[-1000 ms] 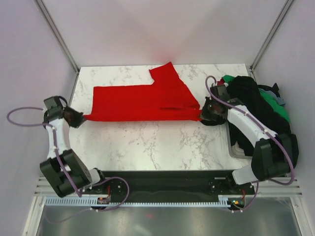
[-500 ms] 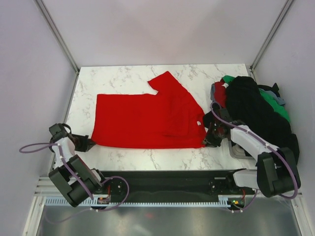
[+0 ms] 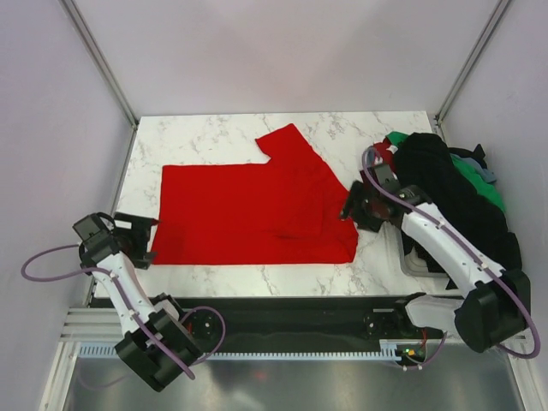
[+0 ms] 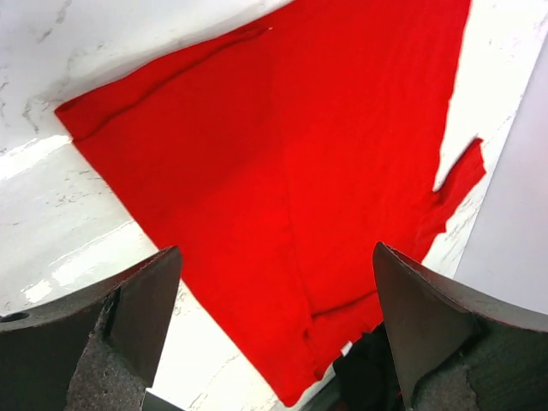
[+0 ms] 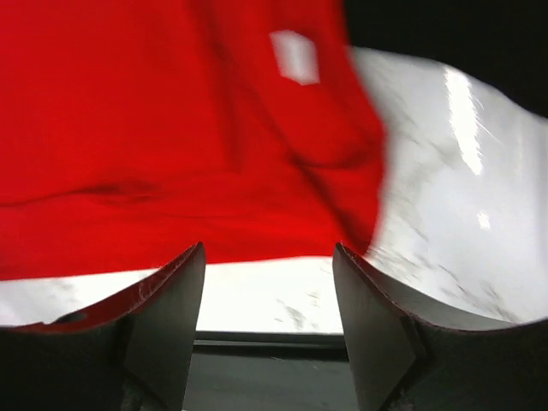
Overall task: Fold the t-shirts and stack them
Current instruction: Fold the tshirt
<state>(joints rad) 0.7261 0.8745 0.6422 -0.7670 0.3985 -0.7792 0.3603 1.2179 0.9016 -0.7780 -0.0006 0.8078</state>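
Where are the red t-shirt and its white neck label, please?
red t-shirt [image 3: 248, 214]: top external view, middle of its body.
white neck label [image 5: 294, 56]: right wrist view, centre of the label.

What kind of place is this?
Probably a robot lab, not a home: two robot arms bolted at a marble-patterned table, bare walls on metal posts, and a heap of t-shirts.

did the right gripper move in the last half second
Yes. The right gripper has moved away from the table near edge, toward the far side and slightly left, at the red t-shirt edge.
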